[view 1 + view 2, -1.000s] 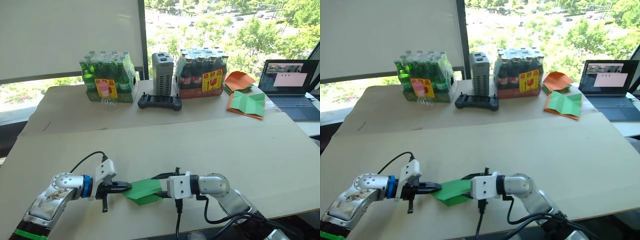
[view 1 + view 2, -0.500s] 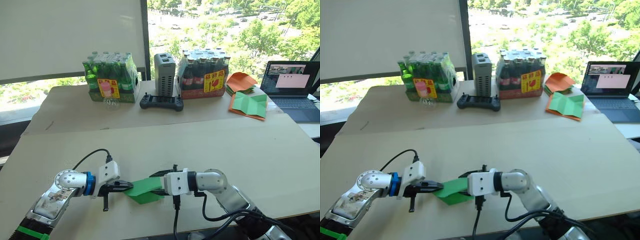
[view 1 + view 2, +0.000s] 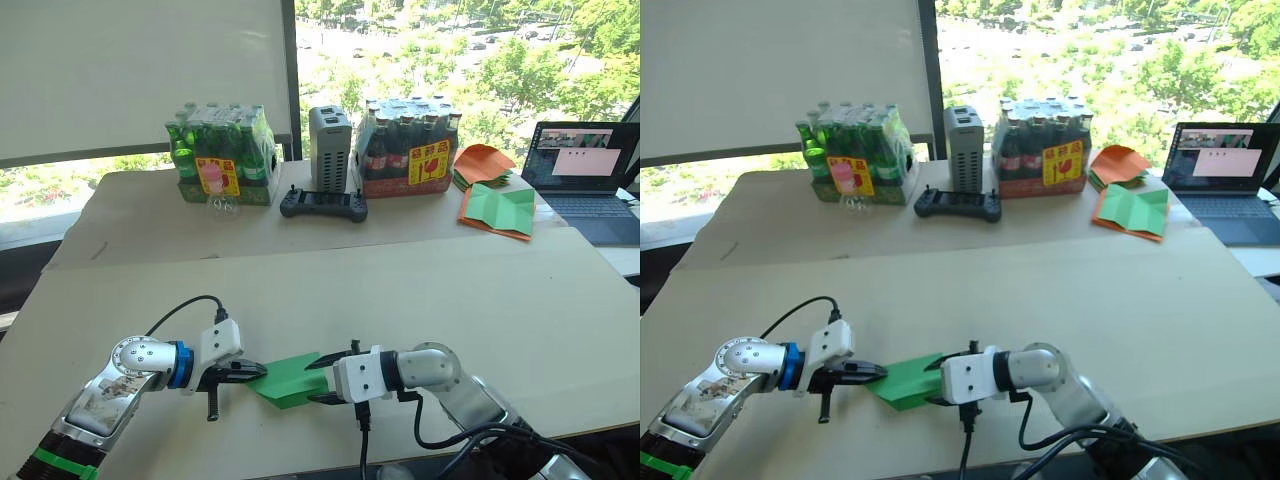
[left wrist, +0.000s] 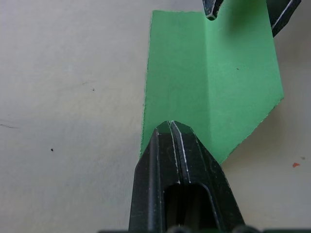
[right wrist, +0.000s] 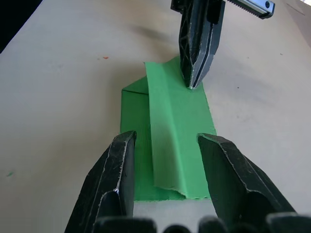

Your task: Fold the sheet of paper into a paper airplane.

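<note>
Left eye view: the folded sheet of paper (image 3: 291,378) lies on the near table (image 3: 520,300). At its 9 o'clock end the left gripper (image 3: 257,372) pinches it; at 3 o'clock the right gripper (image 3: 318,381) stands spread, released.

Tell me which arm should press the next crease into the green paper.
Right, probably. The left pincer is shut on one end of the sheet of paper, anchoring it, while the right pincer is open and straddles the raised fold, free to act.
</note>
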Controlling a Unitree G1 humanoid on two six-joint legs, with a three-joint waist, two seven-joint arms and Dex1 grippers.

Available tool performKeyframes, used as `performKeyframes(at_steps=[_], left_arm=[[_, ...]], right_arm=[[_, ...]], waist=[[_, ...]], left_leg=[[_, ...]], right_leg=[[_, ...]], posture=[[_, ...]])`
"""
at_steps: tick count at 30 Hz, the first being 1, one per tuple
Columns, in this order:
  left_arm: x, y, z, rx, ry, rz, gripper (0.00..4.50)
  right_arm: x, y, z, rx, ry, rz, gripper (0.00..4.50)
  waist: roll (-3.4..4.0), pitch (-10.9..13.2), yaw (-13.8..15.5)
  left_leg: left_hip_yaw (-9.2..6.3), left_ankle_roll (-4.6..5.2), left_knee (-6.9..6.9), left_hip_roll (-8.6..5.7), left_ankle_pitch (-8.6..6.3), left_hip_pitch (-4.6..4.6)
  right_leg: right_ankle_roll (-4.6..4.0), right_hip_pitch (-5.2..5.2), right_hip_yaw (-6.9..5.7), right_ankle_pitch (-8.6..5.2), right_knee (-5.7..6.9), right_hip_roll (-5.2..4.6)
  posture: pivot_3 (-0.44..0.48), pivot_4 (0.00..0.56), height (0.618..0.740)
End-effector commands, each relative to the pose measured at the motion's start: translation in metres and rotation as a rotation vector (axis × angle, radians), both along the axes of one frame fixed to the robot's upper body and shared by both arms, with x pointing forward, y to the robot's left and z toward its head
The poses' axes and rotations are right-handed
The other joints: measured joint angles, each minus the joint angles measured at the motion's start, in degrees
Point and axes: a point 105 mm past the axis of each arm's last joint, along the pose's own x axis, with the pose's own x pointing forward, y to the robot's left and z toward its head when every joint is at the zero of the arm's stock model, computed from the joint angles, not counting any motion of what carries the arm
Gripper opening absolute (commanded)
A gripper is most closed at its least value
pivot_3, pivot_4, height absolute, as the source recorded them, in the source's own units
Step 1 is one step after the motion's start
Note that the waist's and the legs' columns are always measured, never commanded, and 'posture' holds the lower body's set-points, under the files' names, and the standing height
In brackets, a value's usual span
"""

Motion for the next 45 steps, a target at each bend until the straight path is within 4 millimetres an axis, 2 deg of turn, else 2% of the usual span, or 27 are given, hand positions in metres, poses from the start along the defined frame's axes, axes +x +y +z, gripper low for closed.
performKeyframes(at_steps=[1, 9, 22, 25, 29, 35, 38, 45], left_arm=[[0.000, 0.007, -0.004, 0.045, 0.013, 0.018, 0.01], [0.000, 0.014, -0.007, 0.059, 0.019, 0.021, 0.01], [-0.002, 0.019, -0.010, 0.062, 0.018, 0.034, 0.01], [-0.002, 0.020, -0.011, 0.063, 0.016, 0.034, 0.00], [-0.002, 0.020, -0.013, 0.064, 0.016, 0.035, 0.00], [0.000, 0.021, -0.014, 0.075, -0.011, 0.027, 0.00], [0.003, 0.018, -0.012, 0.091, -0.057, 0.004, 0.00], [0.010, 0.013, -0.007, 0.099, -0.105, -0.040, 0.00]], right_arm=[[-0.006, 0.000, 0.008, 0.026, -0.082, 0.036, 2.27], [-0.010, 0.002, 0.023, 0.072, -0.166, 0.088, 2.27], [-0.005, 0.002, 0.012, 0.034, -0.134, 0.071, 2.27], [-0.003, 0.002, 0.010, 0.029, -0.132, 0.070, 1.47], [-0.002, 0.003, 0.009, 0.024, -0.132, 0.071, 0.08], [-0.006, 0.006, 0.013, 0.029, -0.084, 0.088, 0.01], [-0.005, 0.007, 0.014, 0.020, 0.003, 0.064, 0.01], [0.013, 0.010, 0.018, 0.025, 0.201, -0.077, 0.01]], waist=[[0.00, 0.0, 0.0], [0.00, 0.0, -0.1], [0.00, 0.0, -0.3], [0.00, 0.0, -0.3], [0.00, 0.0, -0.3], [0.00, 0.0, -0.3], [0.00, 0.0, -0.3], [0.00, 0.0, -0.3]], left_leg=[[0.00, 0.00, 0.00, 0.00, 0.00, 0.00], [0.01, 0.00, -0.01, 0.01, 0.00, 0.00], [0.02, 0.00, -0.05, 0.03, 0.00, 0.01], [0.02, 0.00, -0.05, 0.03, 0.00, 0.01], [0.02, 0.00, -0.05, 0.03, 0.00, 0.01], [0.03, 0.00, -0.05, 0.03, 0.00, 0.01], [0.03, 0.00, -0.04, 0.03, 0.00, 0.01], [0.02, -0.02, -0.02, 0.06, 0.01, 0.01]], right_leg=[[0.00, 0.00, 0.00, 0.00, 0.00, 0.00], [0.00, -0.01, 0.00, 0.00, 0.01, 0.01], [0.00, -0.03, 0.00, 0.00, 0.00, 0.02], [0.00, -0.03, 0.00, 0.00, 0.00, 0.02], [-0.01, -0.03, 0.00, 0.00, 0.00, 0.02], [-0.01, -0.03, 0.00, 0.00, 0.00, 0.02], [-0.01, -0.03, 0.00, 0.00, 0.00, 0.02], [-0.06, -0.02, -0.01, 0.03, 0.03, 0.03]], posture=[[0.000, 0.150, 0.719], [0.000, 0.150, 0.719], [0.000, 0.150, 0.719], [0.000, 0.150, 0.719], [0.000, 0.150, 0.719], [0.000, 0.150, 0.719], [0.000, 0.150, 0.719], [0.000, 0.150, 0.719]])
